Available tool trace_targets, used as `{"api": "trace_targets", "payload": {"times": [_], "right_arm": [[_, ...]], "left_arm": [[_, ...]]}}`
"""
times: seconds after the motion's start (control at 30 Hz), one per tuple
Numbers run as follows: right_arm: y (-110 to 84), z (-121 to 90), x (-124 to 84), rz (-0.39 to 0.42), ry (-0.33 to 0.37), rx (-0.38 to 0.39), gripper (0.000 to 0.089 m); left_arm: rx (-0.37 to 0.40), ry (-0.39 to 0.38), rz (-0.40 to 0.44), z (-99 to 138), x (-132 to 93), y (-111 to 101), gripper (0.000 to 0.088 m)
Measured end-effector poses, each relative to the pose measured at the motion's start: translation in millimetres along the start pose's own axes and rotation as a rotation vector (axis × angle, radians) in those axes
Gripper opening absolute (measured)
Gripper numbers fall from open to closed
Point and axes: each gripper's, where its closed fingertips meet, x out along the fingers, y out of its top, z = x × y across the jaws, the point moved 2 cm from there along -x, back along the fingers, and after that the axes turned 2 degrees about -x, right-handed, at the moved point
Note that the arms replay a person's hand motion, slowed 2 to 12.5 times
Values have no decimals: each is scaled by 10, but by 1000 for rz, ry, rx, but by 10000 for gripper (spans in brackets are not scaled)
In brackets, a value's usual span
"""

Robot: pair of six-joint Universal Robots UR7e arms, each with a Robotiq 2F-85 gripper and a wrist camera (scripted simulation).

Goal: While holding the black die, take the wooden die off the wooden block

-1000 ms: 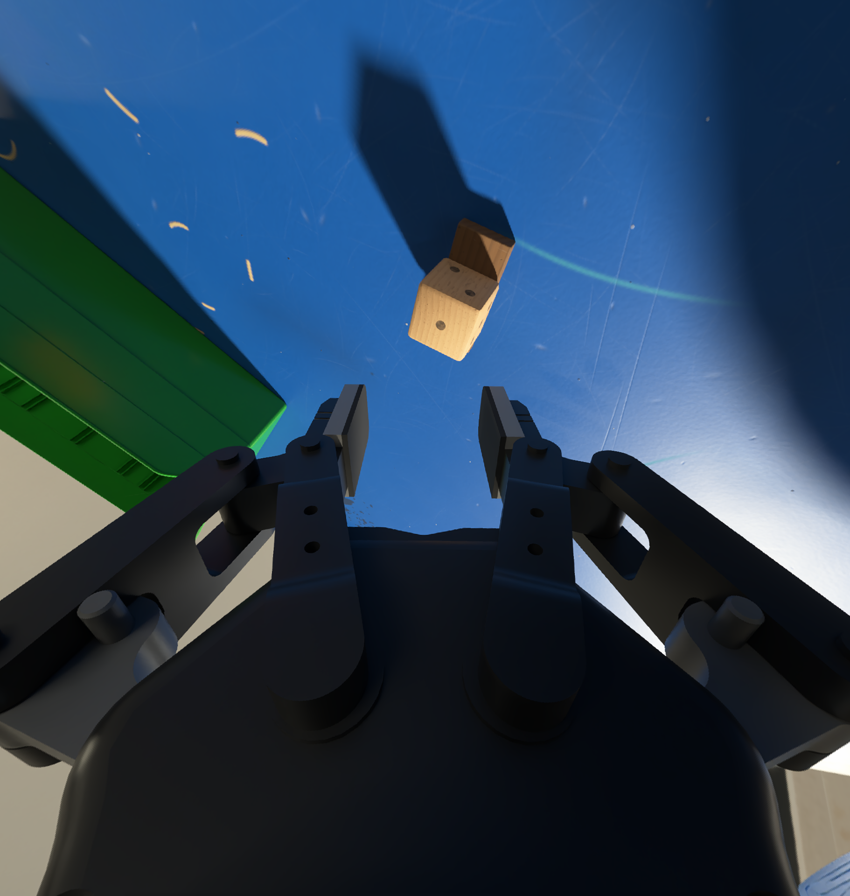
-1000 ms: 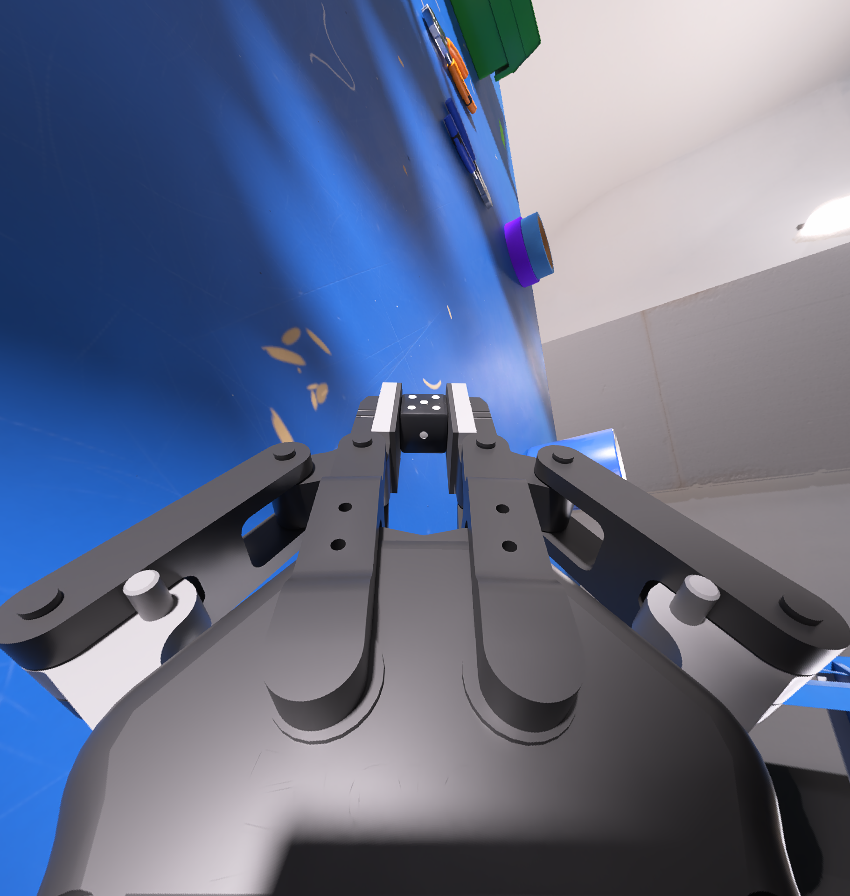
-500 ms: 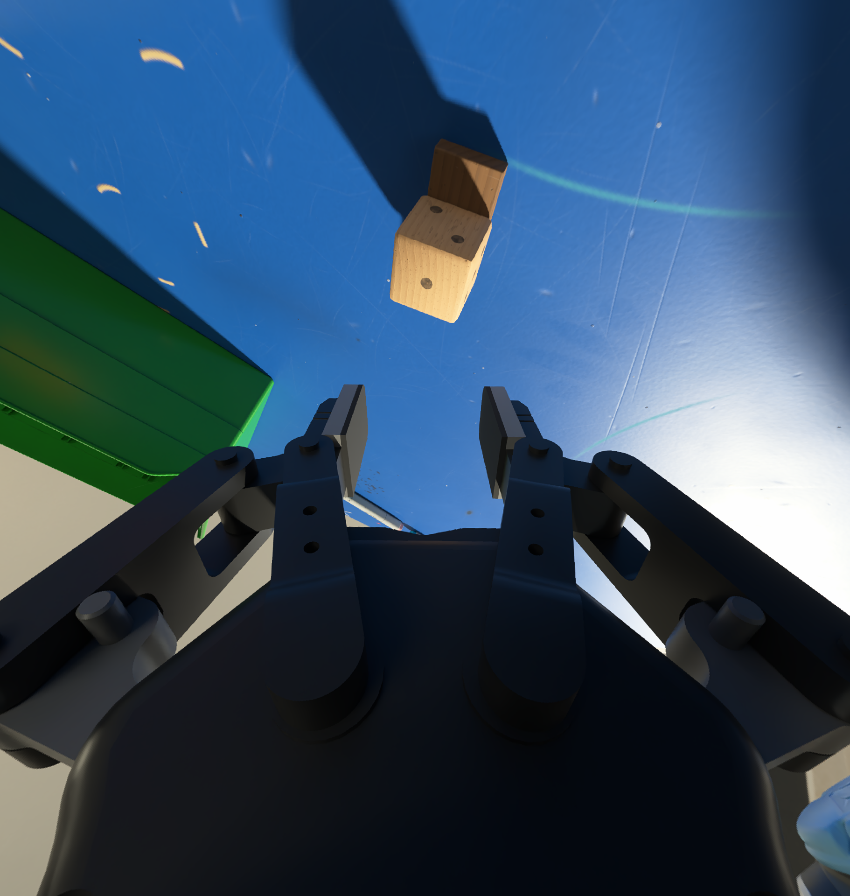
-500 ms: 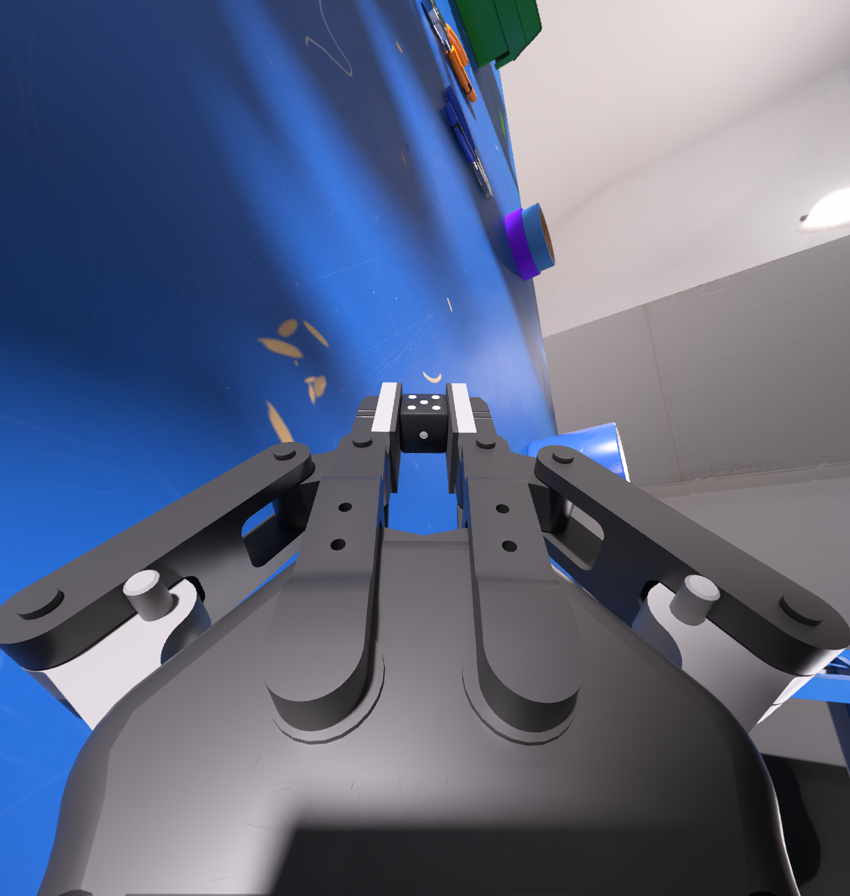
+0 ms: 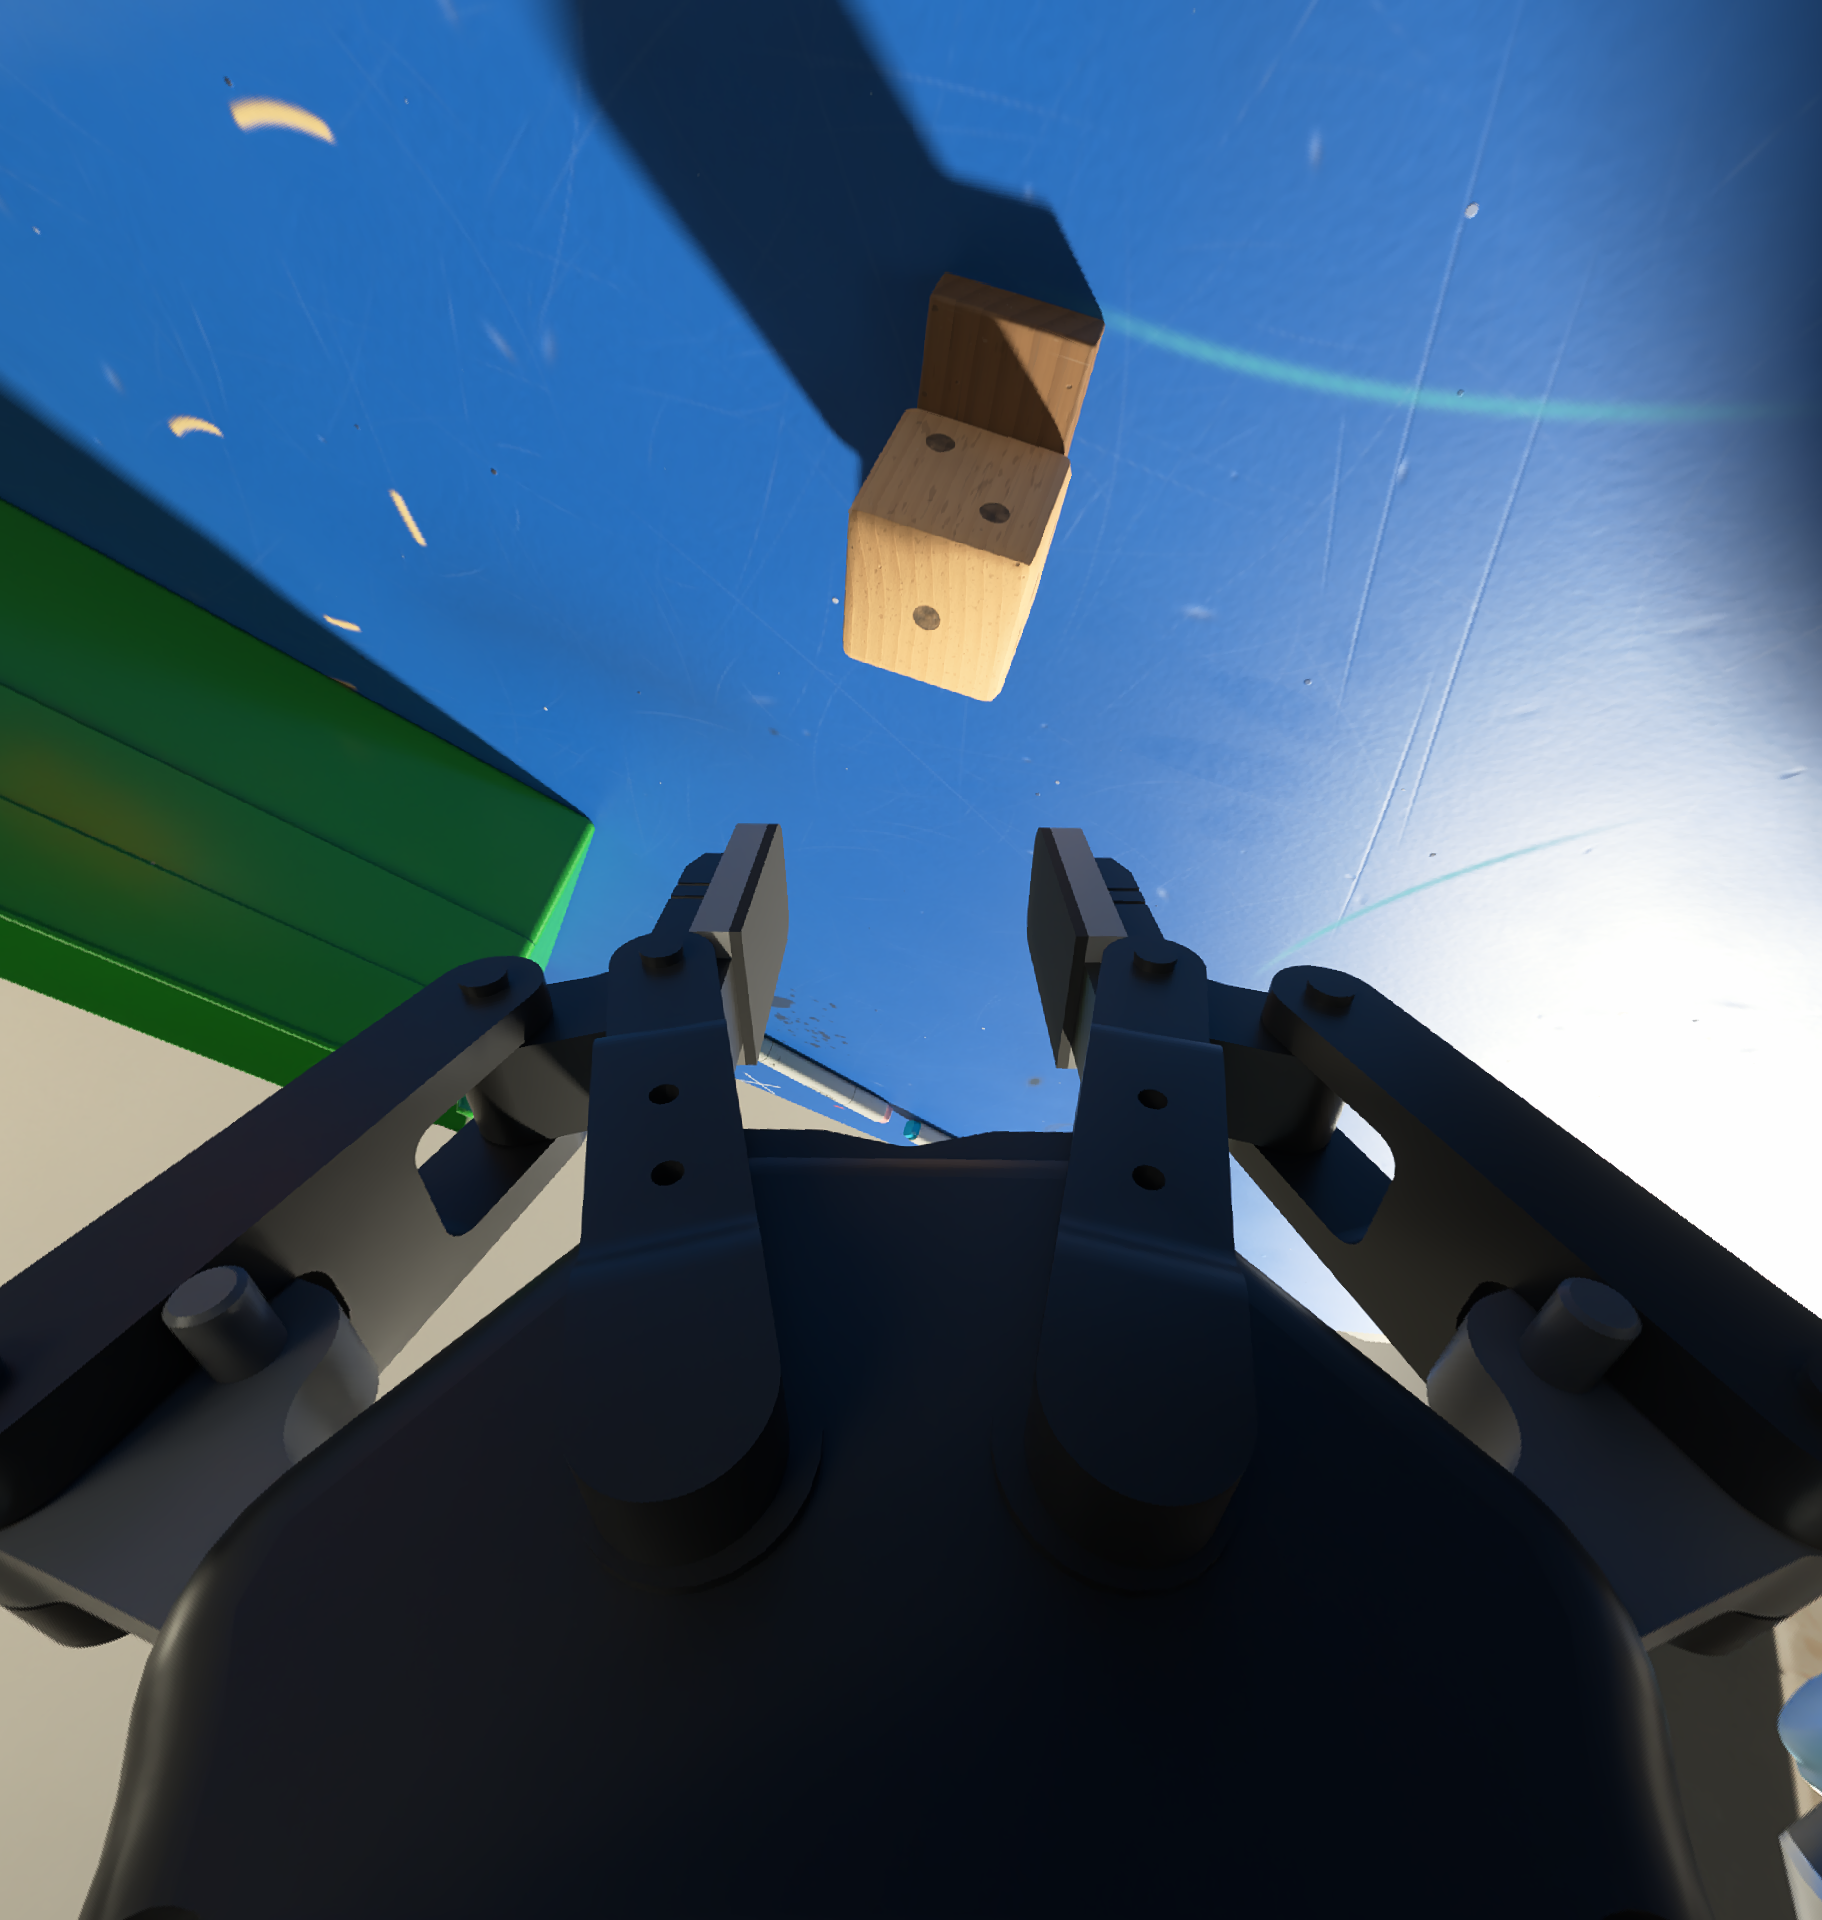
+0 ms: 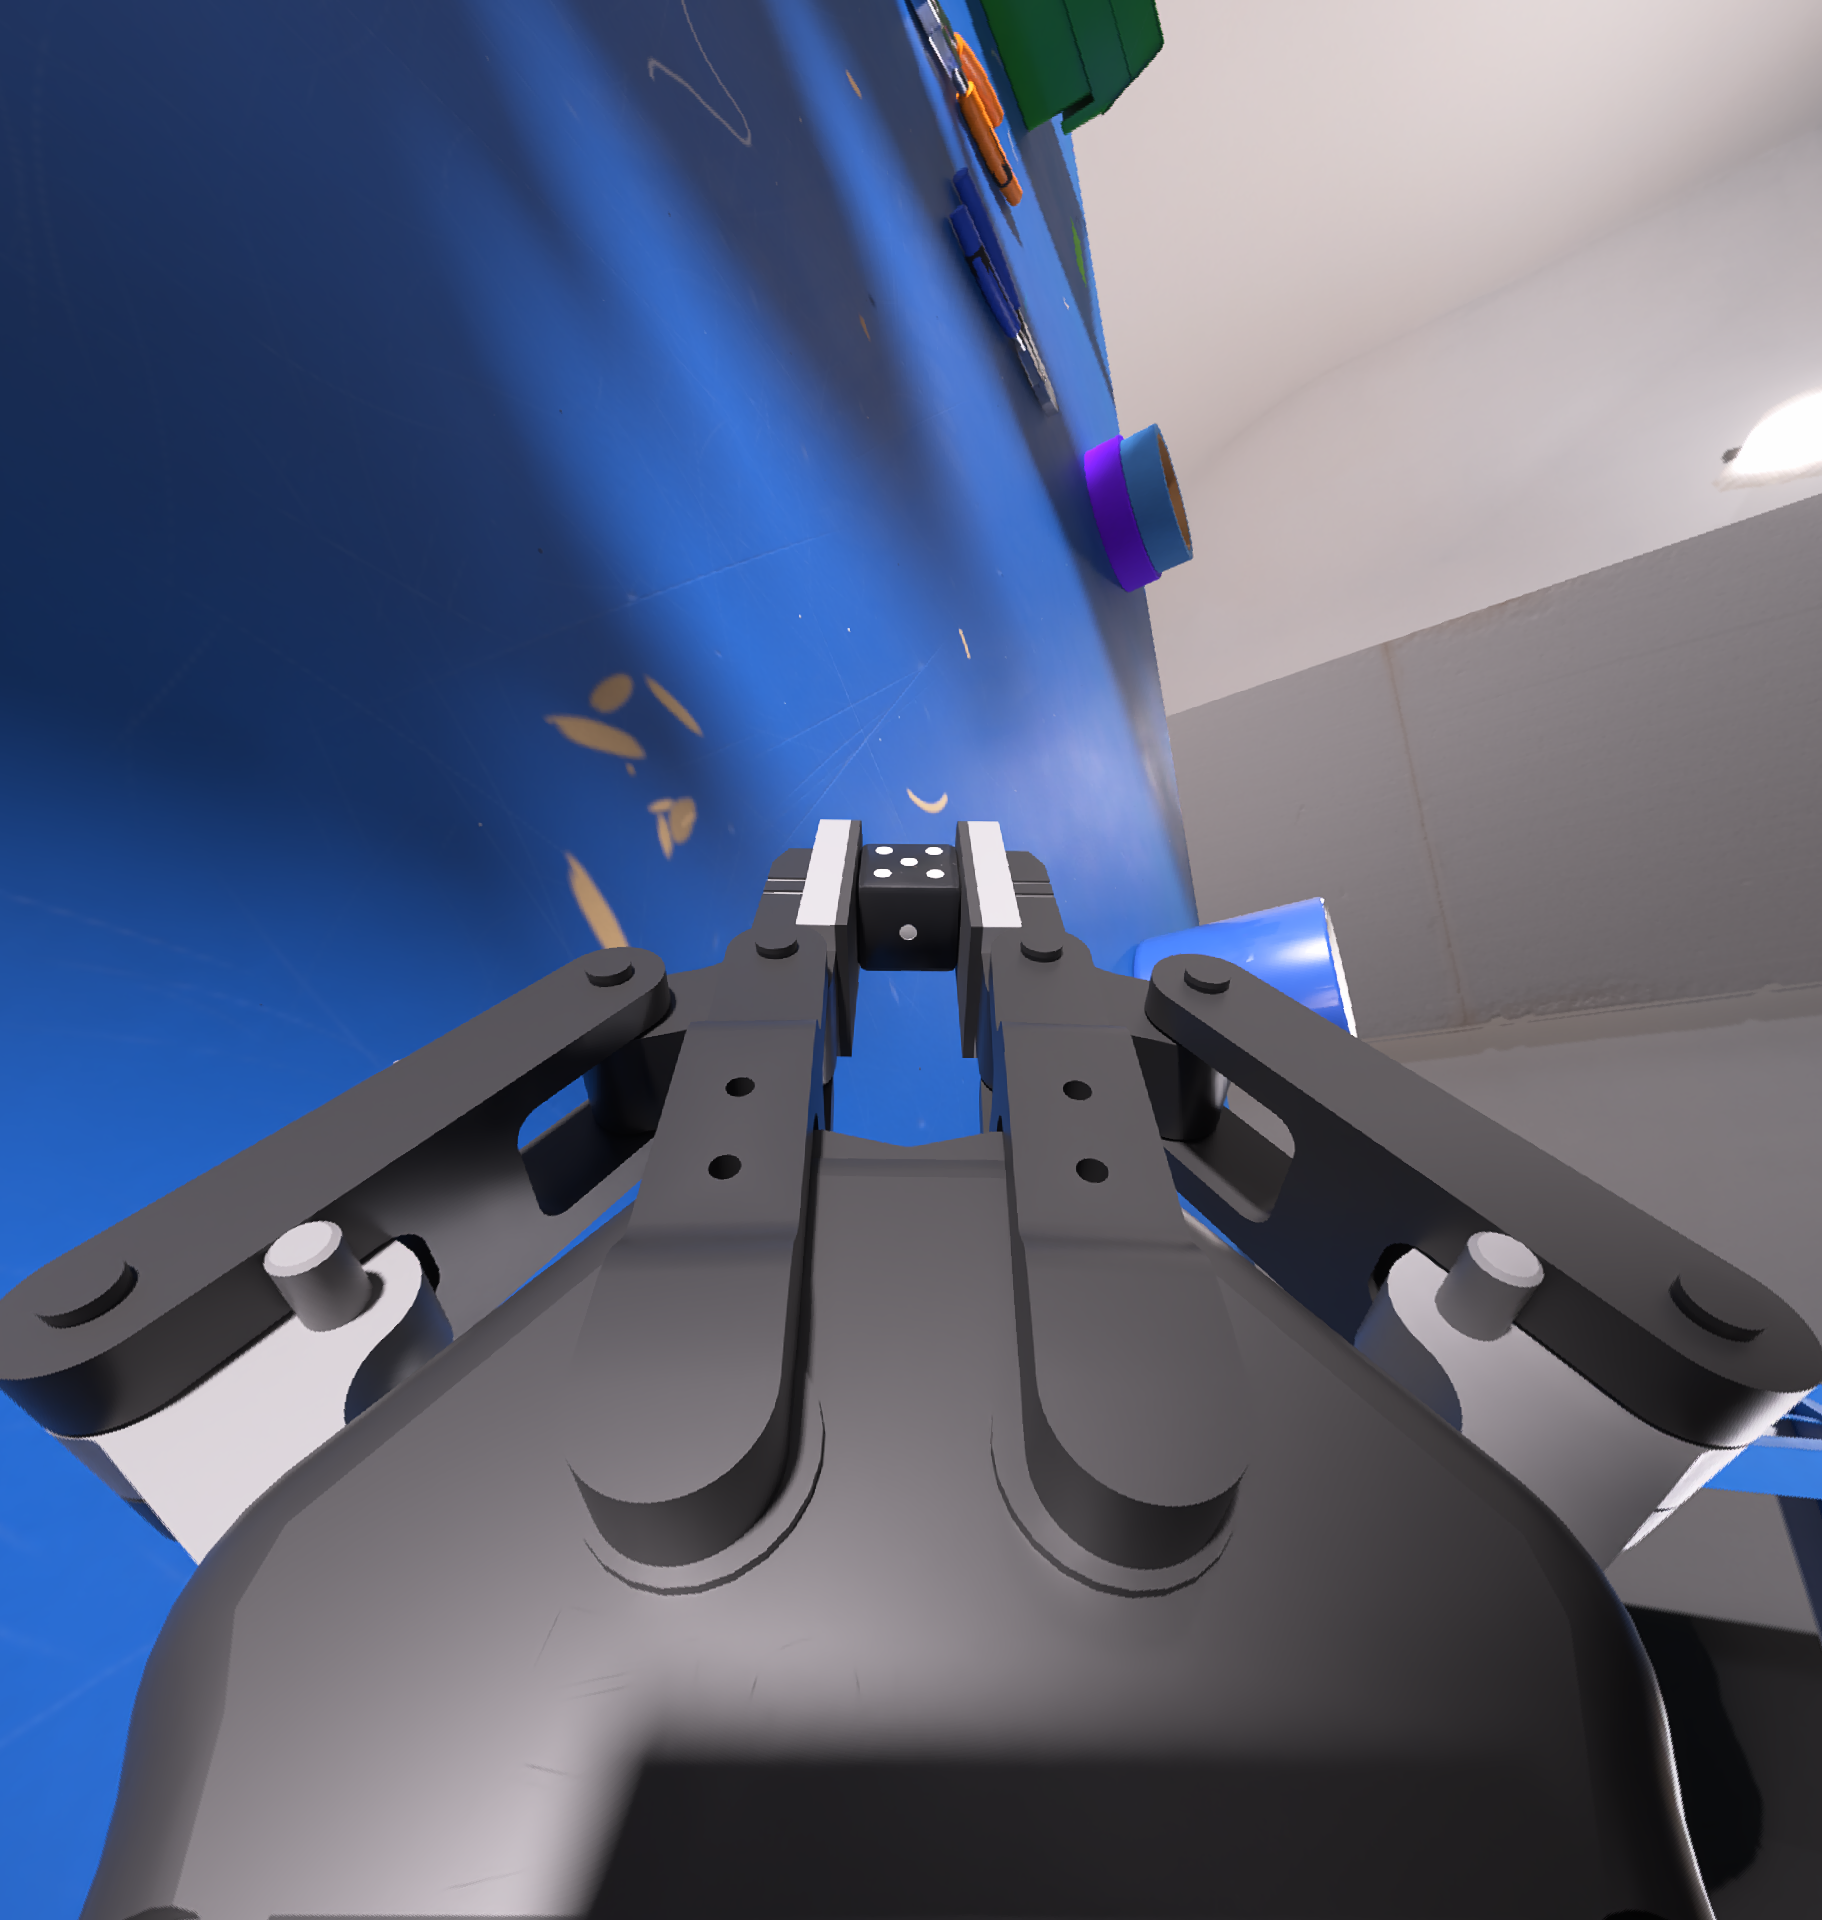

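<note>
While our right gripper clamps the black die, our left gripper hangs open, apart from the wooden die on its wooden block.

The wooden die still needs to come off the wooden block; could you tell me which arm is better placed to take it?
Left. The left gripper is open with the wooden die just ahead; the right gripper is shut on the black die.

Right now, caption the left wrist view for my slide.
Open left gripper short of the wooden die on its wooden block.
</note>
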Motion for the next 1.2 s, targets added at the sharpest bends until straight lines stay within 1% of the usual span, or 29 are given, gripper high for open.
{"api": "trace_targets", "payload": {"times": [0.47, 1.2], "right_arm": [[-9, 11, 9, 0, -2, 7, 159], [-20, 22, 13, -3, -6, 13, 159]], "left_arm": [[39, -35, -3, 4, 66, 79, 424], [112, -46, -32, -18, 160, 165, 431]]}}
